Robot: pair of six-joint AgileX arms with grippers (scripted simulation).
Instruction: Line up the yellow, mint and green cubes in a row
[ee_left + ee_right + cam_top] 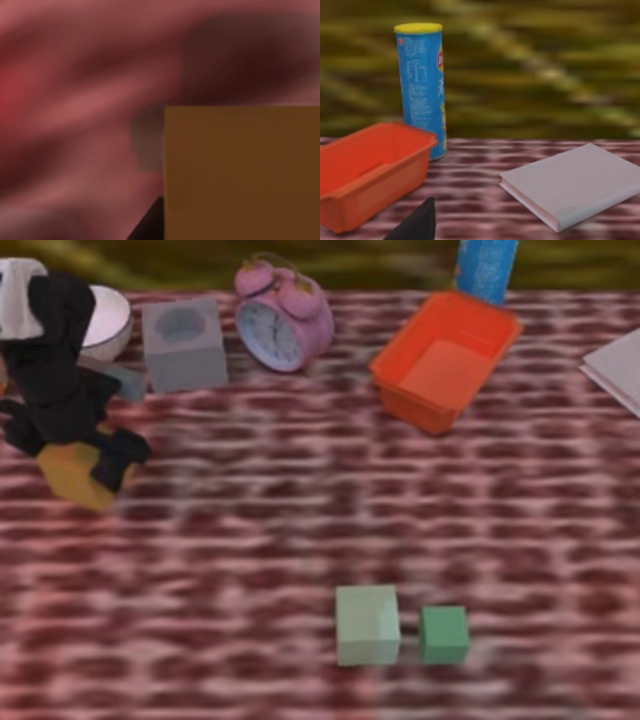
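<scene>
The yellow cube (70,478) is at the left of the table, tilted, with my left gripper (85,455) shut on it from above. In the left wrist view the yellow cube (240,172) fills the near corner, with a dark finger (147,225) against its side. The mint cube (367,625) and the smaller green cube (443,633) sit side by side near the front middle, a narrow gap between them. My right arm is out of the top view; one dark fingertip (417,222) of its gripper shows in its wrist view, with nothing held.
Along the back stand a white bowl (108,320), a grey block with a dark round mark (183,343), a pink alarm clock (280,320), an orange bin (445,360), a blue can (487,268) and a white book (615,365).
</scene>
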